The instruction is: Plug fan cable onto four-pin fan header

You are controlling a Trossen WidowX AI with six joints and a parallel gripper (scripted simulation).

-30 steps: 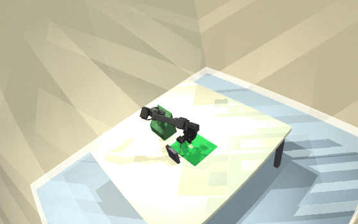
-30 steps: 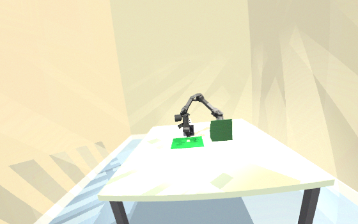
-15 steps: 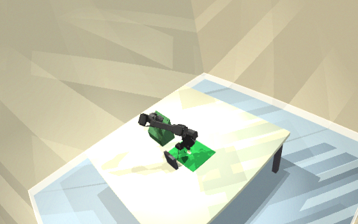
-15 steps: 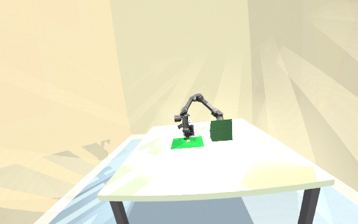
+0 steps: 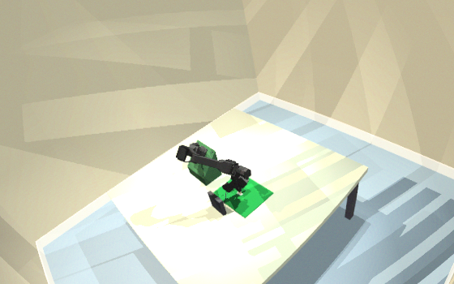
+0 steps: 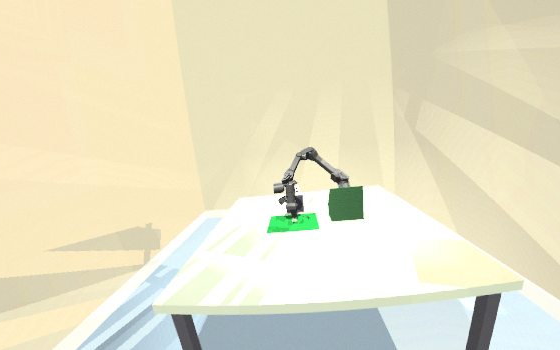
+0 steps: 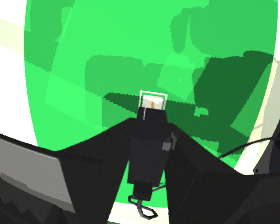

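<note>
The green board lies flat on the table. The white four-pin header stands on it, and in the wrist view a pin shows inside its outline. My gripper is shut on the fan's black plug, low over the board. The plug's front end covers the near part of the header in the wrist view. Whether they touch, and how high the plug is, I cannot tell. The remaining pins are hidden behind the plug.
The dark fan stands upright beside the board's edge, its thin black cable running toward the gripper. A dark green block stands near the arm's base on the white table.
</note>
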